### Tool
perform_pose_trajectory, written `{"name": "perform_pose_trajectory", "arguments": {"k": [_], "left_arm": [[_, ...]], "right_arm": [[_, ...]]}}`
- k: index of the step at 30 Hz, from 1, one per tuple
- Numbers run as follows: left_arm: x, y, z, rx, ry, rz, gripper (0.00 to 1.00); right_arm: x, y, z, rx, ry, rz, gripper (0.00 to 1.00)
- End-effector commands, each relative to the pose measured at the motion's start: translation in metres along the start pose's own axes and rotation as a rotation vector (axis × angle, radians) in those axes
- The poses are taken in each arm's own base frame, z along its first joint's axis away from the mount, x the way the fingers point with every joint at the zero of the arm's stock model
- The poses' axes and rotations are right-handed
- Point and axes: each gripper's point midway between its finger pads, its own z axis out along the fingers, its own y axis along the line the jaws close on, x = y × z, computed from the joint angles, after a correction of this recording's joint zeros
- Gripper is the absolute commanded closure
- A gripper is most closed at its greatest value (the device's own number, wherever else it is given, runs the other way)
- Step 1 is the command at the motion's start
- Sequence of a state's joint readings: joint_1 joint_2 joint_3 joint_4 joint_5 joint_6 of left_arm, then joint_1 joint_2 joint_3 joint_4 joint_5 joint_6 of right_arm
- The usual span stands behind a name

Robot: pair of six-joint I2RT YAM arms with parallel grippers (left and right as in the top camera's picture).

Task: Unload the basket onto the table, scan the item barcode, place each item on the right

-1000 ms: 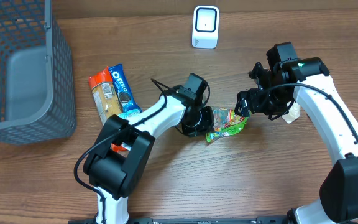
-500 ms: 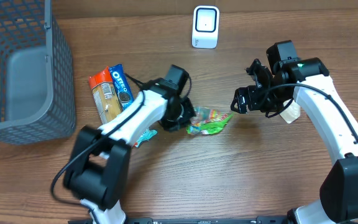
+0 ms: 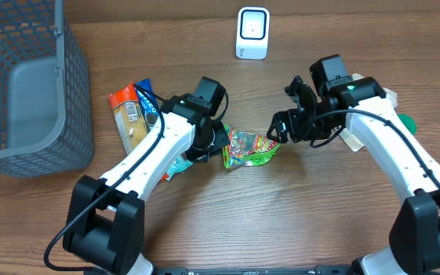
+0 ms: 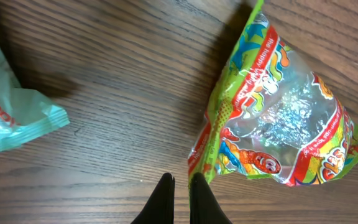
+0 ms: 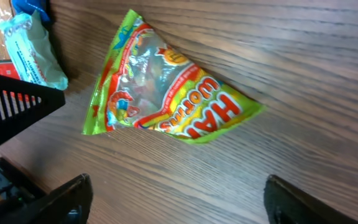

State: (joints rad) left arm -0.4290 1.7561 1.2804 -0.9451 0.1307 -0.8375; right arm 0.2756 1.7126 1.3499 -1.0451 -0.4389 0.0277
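Looking down from overhead, the crinkly green-and-red clear-windowed gummy candy bag [image 3: 249, 147] lies flat on the brown wooden table [image 3: 281, 221], pretty much dead centre, between the two arms. The left gripper [image 4: 181, 182] is squeezed tight, clear of the bag's green edge. The right gripper [image 5: 178, 186] hangs just over the bag's other end, jaws spread wide, nothing in them. The white boxy barcode scanner [image 3: 252, 33] stands well apart at the back. A blue Oreo pack [image 3: 145, 99] and a grey mesh basket [image 3: 21, 84] sit beyond the left arm.
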Motion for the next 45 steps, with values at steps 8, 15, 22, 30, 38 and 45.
{"name": "perform_pose_trajectory", "arguments": {"k": [8,15,22,30,38,45], "left_arm": [[-0.066,0.018,-0.076,-0.033,-0.17,-0.054,0.76],[-0.091,0.043,-0.092,-0.03,-0.201,-0.152,0.66],[-0.099,0.053,-0.094,-0.034,-0.21,-0.186,0.66],[-0.1,0.058,-0.095,-0.058,-0.223,-0.188,0.65],[-0.1,0.058,-0.095,-0.058,-0.223,-0.187,0.64],[-0.097,0.061,-0.094,-0.073,-0.212,-0.187,0.64]], "right_arm": [[-0.005,-0.003,0.016,0.198,-0.097,0.549,0.0],[-0.013,0.027,0.027,0.137,-0.159,0.804,0.0],[-0.019,0.043,0.055,0.115,-0.167,0.892,0.0],[-0.011,0.047,0.089,0.143,-0.125,0.947,0.0],[-0.002,0.031,0.109,0.212,-0.094,0.976,0.05],[0.006,0.013,0.123,0.295,-0.085,0.973,0.36]]}}
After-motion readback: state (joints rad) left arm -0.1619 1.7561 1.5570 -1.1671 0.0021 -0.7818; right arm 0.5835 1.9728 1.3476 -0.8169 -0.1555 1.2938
